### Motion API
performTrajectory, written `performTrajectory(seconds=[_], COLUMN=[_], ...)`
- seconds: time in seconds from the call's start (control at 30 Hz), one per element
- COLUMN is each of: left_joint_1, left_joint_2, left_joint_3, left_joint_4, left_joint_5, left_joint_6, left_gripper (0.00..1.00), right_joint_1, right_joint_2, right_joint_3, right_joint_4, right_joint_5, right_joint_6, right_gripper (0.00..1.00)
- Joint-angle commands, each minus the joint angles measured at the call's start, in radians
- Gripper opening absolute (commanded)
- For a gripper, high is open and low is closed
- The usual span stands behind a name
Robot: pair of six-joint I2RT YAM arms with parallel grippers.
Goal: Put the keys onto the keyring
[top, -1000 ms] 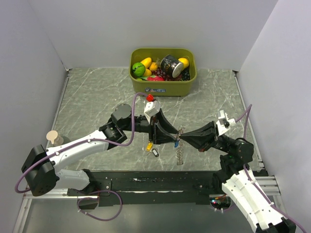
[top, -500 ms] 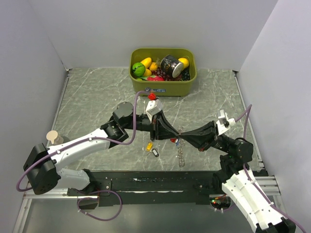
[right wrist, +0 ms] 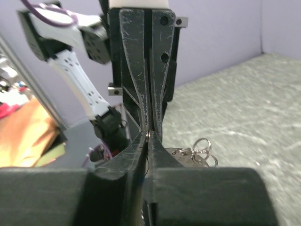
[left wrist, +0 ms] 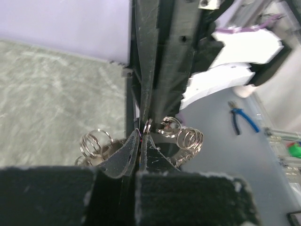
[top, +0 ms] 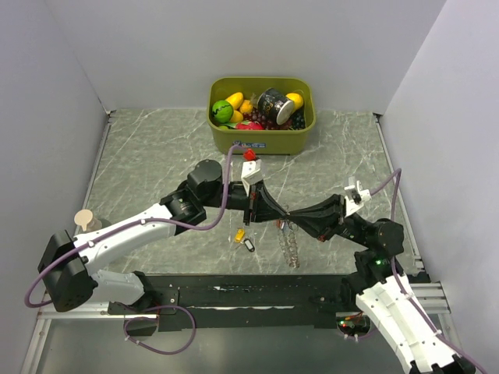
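Left claw [left wrist: 142, 140] pressed together, pinching the keyring [top: 291, 248] wire at its tips. Right claw [right wrist: 147, 137] meets it tip to tip, nipping the same wire. Keyring trails toward 6 o'clock from the pinch. Yellow and black keys [top: 249, 245] lie on the table [top: 156, 156] at 8 o'clock.

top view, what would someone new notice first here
The two arms meet tip to tip mid-table: the left gripper is shut on the silver keyring, and the right gripper has its tips at the same spot. Just left of that, loose keys lie on the marble-look table. At the far edge, an olive bin of bright toy fruit stands out.
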Motion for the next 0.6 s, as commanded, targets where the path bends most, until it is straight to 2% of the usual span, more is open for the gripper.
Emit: performTrajectory(seconds=[0.0, 0.03, 0.07, 0.13, 0.17, 0.2, 0.37, 0.57], left_joint_1=[-0.020, -0.023, -0.025, -0.036, -0.039, -0.049, -0.077, -0.082], left_joint_2=[-0.028, -0.028, -0.029, -0.022, -0.017, -0.008, 0.012, -0.016], left_joint_3=[0.092, 0.103, 0.121, 0.146, 0.167, 0.180, 0.221, 0.191], left_joint_4=[-0.140, -0.195, -0.226, -0.282, -0.342, -0.370, -0.493, -0.501], left_joint_5=[-0.086, -0.118, -0.130, -0.187, -0.205, -0.225, -0.345, -0.393], left_joint_6=[0.113, 0.128, 0.156, 0.185, 0.211, 0.223, 0.274, 0.286], left_gripper=[0.01, 0.01, 0.01, 0.01, 0.01, 0.01, 0.01, 0.01], right_joint_1=[0.007, 0.007, 0.005, 0.005, 0.005, 0.007, 0.007, 0.007], right_joint_2=[-0.032, -0.038, -0.050, -0.064, -0.073, -0.076, -0.075, -0.041], right_joint_3=[0.114, 0.126, 0.140, 0.171, 0.181, 0.206, 0.240, 0.234], right_joint_4=[-0.257, -0.289, -0.325, -0.405, -0.429, -0.457, -0.563, -0.580], right_joint_5=[0.022, 0.037, 0.043, 0.066, 0.085, 0.097, 0.114, 0.080], right_joint_6=[-0.206, -0.231, -0.254, -0.318, -0.340, -0.363, -0.458, -0.478], right_gripper=[0.23, 0.27, 0.37, 0.47, 0.56, 0.59, 0.68, 0.69])
